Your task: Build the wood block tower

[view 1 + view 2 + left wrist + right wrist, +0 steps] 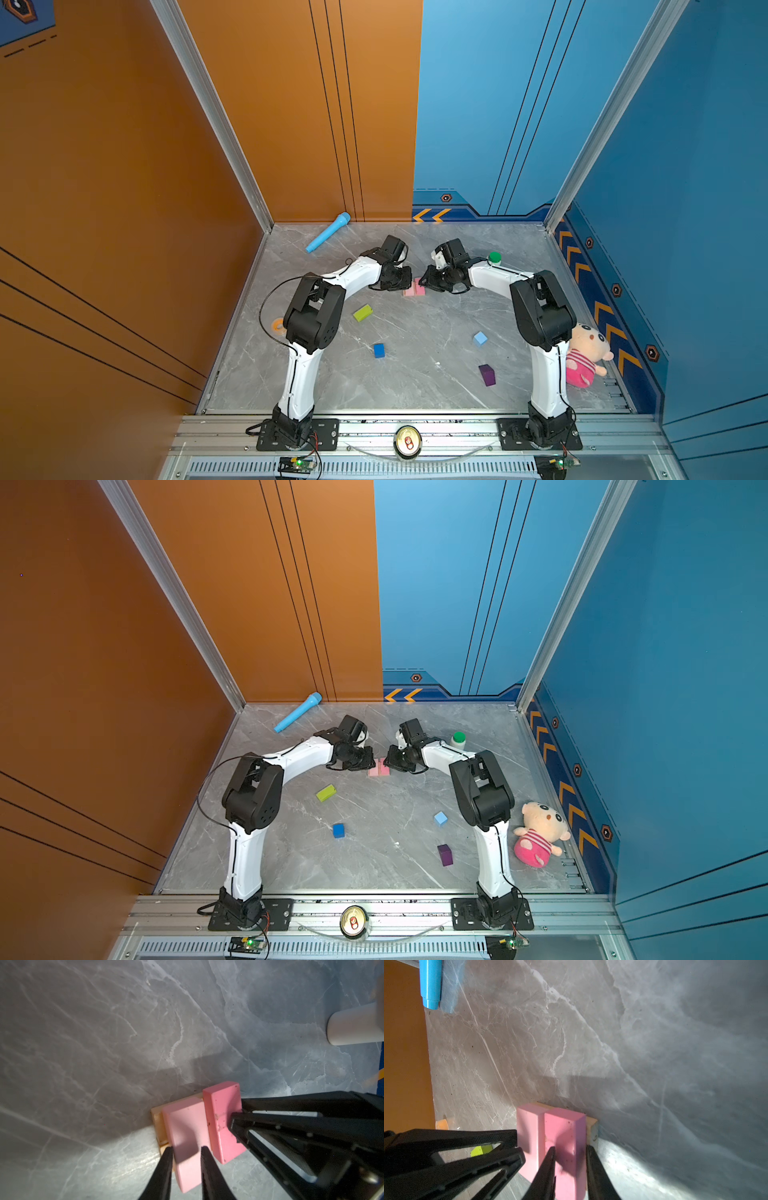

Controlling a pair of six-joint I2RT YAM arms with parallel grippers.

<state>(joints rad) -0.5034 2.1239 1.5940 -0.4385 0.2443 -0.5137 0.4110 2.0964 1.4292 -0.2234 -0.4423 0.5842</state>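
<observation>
Left wrist view: the left end effector is clamped across the paler pink bar, which lies flat on the tan bars on the tabletop. Right wrist view: the right end effector grips the deeper pink bar, set against the paler one over the same tan base. In a top view, the lime-green bar, dark-blue cube, light-blue cube and dark-purple block lie loose, well apart, nearer the arm bases.

Upper bars side by side (close) atop base bars; bottle behind, right.
</observation>
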